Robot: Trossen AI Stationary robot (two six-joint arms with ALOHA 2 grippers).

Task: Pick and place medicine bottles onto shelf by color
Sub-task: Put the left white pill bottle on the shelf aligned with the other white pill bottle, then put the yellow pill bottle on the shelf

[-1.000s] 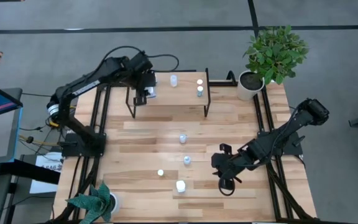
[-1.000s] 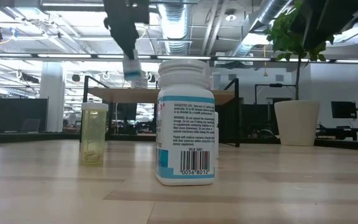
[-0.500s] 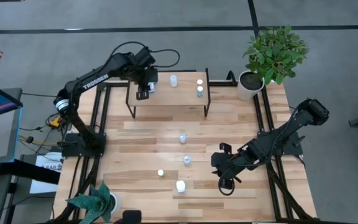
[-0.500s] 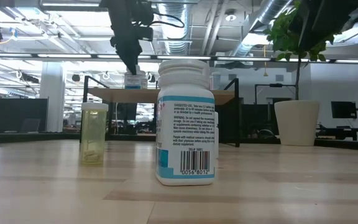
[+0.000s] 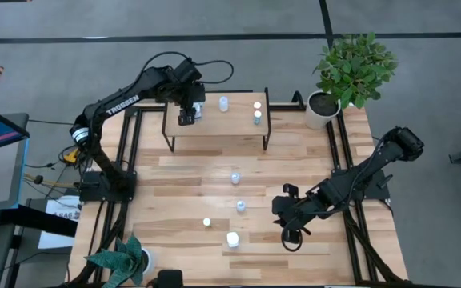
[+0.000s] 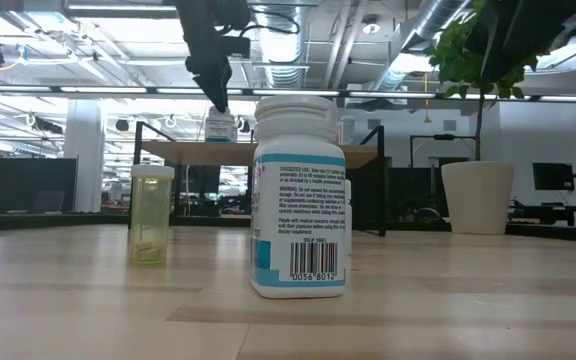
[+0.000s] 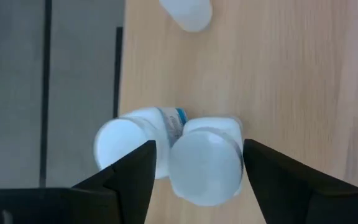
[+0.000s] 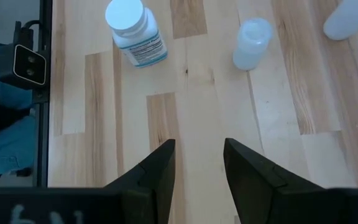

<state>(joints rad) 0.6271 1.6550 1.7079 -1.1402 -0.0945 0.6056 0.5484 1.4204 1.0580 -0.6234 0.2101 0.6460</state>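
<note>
Left gripper (image 7: 197,171) above the shelf (image 5: 242,126), near its left end, jaws spread wide either side of a white bottle (image 7: 205,163) standing there, touching a second white bottle (image 7: 129,146). Right gripper (image 8: 197,165) low over the table (image 5: 182,184) in front of the shelf, jaws parted, empty, near a white-capped bottle (image 8: 135,28).
</note>
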